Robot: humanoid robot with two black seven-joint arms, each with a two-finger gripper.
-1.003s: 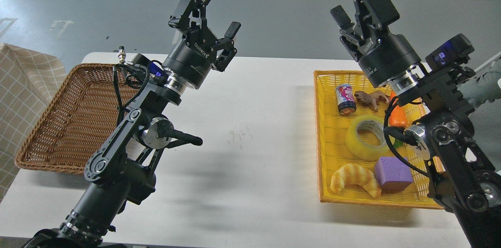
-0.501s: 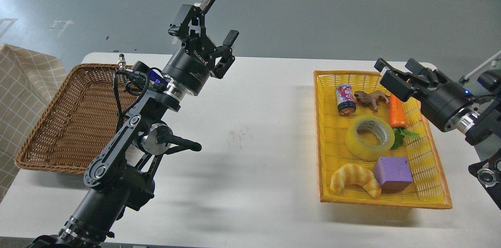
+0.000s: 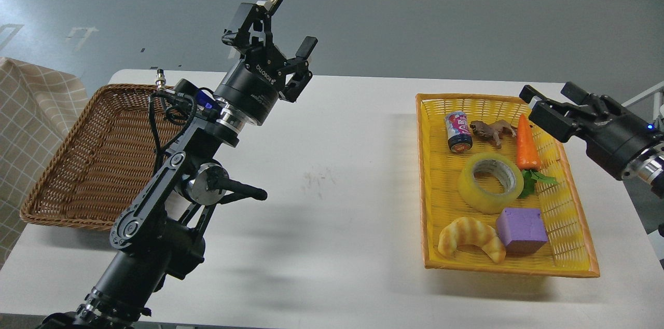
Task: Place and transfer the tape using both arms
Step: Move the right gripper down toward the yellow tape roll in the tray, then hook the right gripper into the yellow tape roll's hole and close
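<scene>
The tape (image 3: 490, 182), a wide translucent yellow roll with a pale core, lies flat in the middle of the yellow basket (image 3: 421, 173) on the right of the white table. My right gripper (image 3: 549, 91) is open and empty. It hovers at the basket's far right corner, pointing left, up and to the right of the tape and apart from it. My left gripper (image 3: 291, 22) is open and empty. It is raised high over the table's left middle, far from the tape.
The yellow basket also holds a small can (image 3: 457, 132), a brown toy animal (image 3: 490, 131), a carrot (image 3: 526, 145), a croissant (image 3: 471, 238) and a purple cube (image 3: 521, 229). A brown wicker basket (image 3: 93, 163) stands at the left. A checked cloth (image 3: 31, 111) hangs at the far left edge.
My right arm has swung down and to the right, from high over the yellow basket to its far right corner, uncovering the carrot. My left arm has barely moved.
</scene>
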